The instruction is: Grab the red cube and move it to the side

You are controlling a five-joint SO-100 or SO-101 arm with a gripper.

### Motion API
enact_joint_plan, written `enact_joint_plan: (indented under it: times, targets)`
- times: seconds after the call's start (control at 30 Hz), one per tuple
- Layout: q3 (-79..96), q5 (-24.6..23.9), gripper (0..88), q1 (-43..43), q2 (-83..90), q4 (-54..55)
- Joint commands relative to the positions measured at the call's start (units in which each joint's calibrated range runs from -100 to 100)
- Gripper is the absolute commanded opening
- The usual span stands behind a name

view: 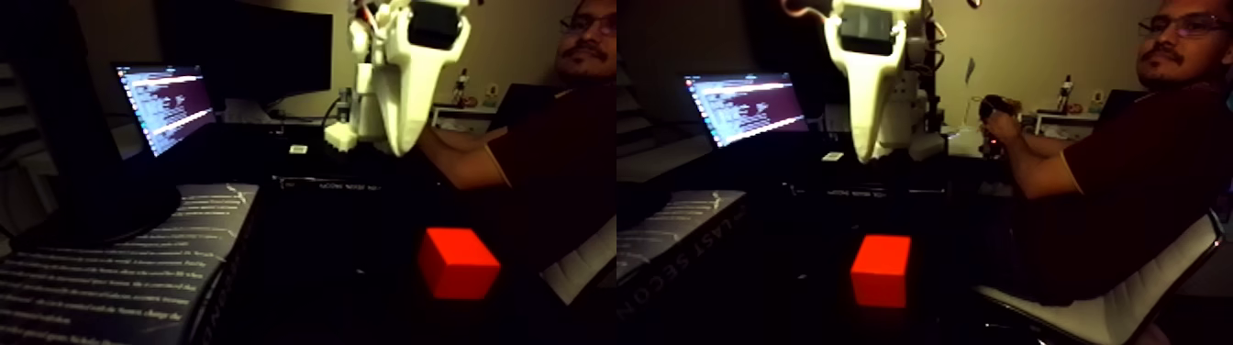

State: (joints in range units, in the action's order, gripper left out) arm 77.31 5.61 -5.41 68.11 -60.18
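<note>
The picture holds two nearly equal views side by side. The red cube (459, 263) sits on the dark table near the front, and it appears again in the right half (881, 269). My white gripper (401, 142) hangs point-down well above and a little behind the cube, apart from it and with nothing in it. In the right half the gripper (865, 151) hangs almost straight over the cube. I see one broad tapering face of the fingers, so the gap between them is hidden.
A book with white print (119, 266) lies at the front left. An open laptop (165, 105) stands behind it. A person sits at the right, hand (995, 124) on a controller, with a white chair edge (1128, 294) nearby. The table around the cube is dark.
</note>
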Motion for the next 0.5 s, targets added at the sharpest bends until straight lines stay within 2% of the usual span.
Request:
enact_joint_plan:
  times: [0.0,0.33,0.47]
  targets:
    - [-4.71,0.84,1.5,0.33,-3.83,-1.14]
    - [-10.87,1.05,1.5,1.99,-6.26,-4.77]
    - [-13.87,4.29,1.5,1.58,-6.35,-8.65]
